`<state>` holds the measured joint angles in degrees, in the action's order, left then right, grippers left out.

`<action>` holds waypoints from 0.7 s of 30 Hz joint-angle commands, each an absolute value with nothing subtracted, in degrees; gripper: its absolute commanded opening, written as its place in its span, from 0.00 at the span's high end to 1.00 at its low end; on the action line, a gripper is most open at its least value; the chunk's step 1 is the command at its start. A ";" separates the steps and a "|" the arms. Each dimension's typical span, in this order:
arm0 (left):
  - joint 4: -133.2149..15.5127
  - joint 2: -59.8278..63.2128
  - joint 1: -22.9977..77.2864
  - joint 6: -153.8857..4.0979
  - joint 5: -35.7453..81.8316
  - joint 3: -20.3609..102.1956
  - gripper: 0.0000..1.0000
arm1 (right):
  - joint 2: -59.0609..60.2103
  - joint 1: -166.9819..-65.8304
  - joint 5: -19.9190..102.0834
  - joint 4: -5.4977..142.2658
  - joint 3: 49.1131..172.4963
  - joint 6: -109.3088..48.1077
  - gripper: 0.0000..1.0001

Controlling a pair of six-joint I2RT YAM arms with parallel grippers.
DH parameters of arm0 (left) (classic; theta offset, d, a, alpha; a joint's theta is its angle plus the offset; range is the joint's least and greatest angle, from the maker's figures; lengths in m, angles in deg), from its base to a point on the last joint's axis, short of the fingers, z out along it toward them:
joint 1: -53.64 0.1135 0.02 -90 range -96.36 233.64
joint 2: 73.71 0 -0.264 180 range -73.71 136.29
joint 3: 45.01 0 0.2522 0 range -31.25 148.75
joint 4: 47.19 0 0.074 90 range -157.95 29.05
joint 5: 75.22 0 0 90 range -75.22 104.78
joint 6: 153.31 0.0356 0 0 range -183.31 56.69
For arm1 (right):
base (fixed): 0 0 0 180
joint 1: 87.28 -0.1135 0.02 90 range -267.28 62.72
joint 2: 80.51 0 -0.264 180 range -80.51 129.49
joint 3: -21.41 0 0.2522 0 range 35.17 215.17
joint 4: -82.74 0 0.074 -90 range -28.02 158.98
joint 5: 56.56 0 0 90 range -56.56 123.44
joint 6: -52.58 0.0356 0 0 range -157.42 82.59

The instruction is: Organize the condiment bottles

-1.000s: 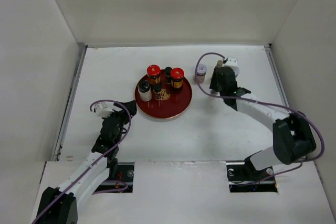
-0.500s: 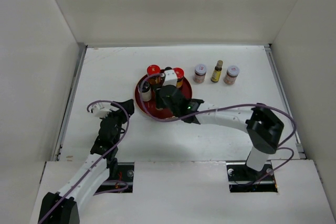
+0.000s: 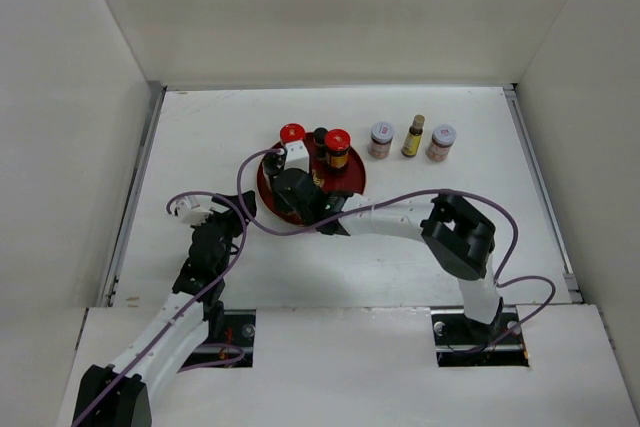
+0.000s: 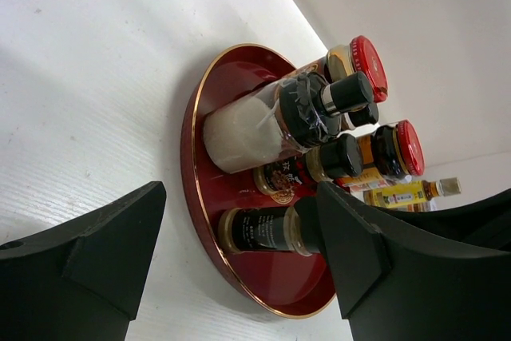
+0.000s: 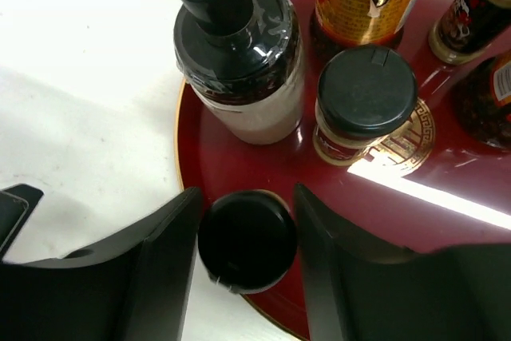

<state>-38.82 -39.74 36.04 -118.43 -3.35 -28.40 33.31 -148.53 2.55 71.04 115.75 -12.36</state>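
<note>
– Right gripper (image 5: 247, 201) first: what has it got?
– Its black fingers (image 5: 160, 269) press on either side of a small dark glass jar with a round black cap (image 5: 247, 239), so I read it as clenched on that jar; the jar stands at the near rim of the round red lacquer tray with a gold edge (image 3: 348, 187).
– And the left gripper (image 4: 239, 189)?
– Fingers spread, nothing between them; it hangs over the white table (image 3: 200, 127), near the tray but apart from it.
– How far along, would you say?
– Three are lined up on the table to the right of the tray: a pale-lidded glass jar (image 3: 381, 137), a slim yellow bottle (image 3: 412, 136), another pale-lidded jar (image 3: 439, 141); six crowd the tray, the held one included. If that row is the tidy end, I judge a third done; whether the tray is the goal instead, I cannot tell.
– What does each camera add?
– Only the top view shows the whole row and both arms, though the wrist hides the held jar there; the right wrist shows the grip, the gold emblem (image 5: 407, 137), and a white-filled bottle wrapped in clear film (image 5: 239, 53) beside a squat jar with a black flip cap (image 5: 366, 89); the left wrist gives the side view, every bottle upright on the tray, an amber jar with a red lid (image 4: 366, 57) and its twin (image 4: 407, 148) at the back.
</note>
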 commanded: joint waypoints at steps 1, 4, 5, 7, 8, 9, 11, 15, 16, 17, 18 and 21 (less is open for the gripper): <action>-37.05 -39.79 36.46 -119.12 -3.32 -34.68 0.24 | 32.87 -149.55 0.92 72.76 117.70 -12.28 0.38; -36.87 -39.35 36.38 -119.12 -2.97 -34.59 0.24 | 31.65 -149.55 1.19 73.11 117.00 -12.19 0.23; -37.05 -39.61 36.46 -119.12 -2.97 -34.59 0.24 | 30.60 -149.72 1.10 73.20 116.39 -12.02 0.21; -37.14 -40.05 36.46 -119.04 -3.06 -34.68 0.24 | 27.44 -149.90 0.92 73.55 114.81 -11.93 0.18; -36.96 -39.79 36.46 -119.04 -3.15 -34.68 0.24 | 25.34 -149.90 0.75 73.72 113.67 -12.19 0.18; -36.87 -39.44 36.46 -119.04 -2.97 -34.68 0.24 | 23.14 -149.90 0.48 73.73 112.44 -12.28 0.18; -36.96 -39.70 36.46 -118.95 -2.88 -34.59 0.24 | 17.96 -149.90 -0.31 74.25 108.93 -12.19 0.18; -36.70 -39.35 36.03 -118.69 -3.06 -34.50 0.24 | 6.45 -145.88 0.92 76.71 98.48 -12.02 0.28; -36.61 -39.35 36.02 -118.60 -2.89 -34.50 0.24 | 3.89 -143.33 1.62 77.24 95.75 -11.67 0.36; -36.44 -39.44 35.85 -118.51 -2.88 -34.59 0.24 | 2.30 -141.13 2.23 77.24 94.07 -11.14 0.43; -36.43 -39.61 35.76 -118.42 -2.88 -34.59 0.24 | 0.81 -138.24 3.11 76.89 92.49 -10.44 0.53; -35.82 -39.26 35.41 -118.07 -3.06 -34.59 0.26 | 1.22 -128.75 6.71 75.31 91.77 -11.13 0.60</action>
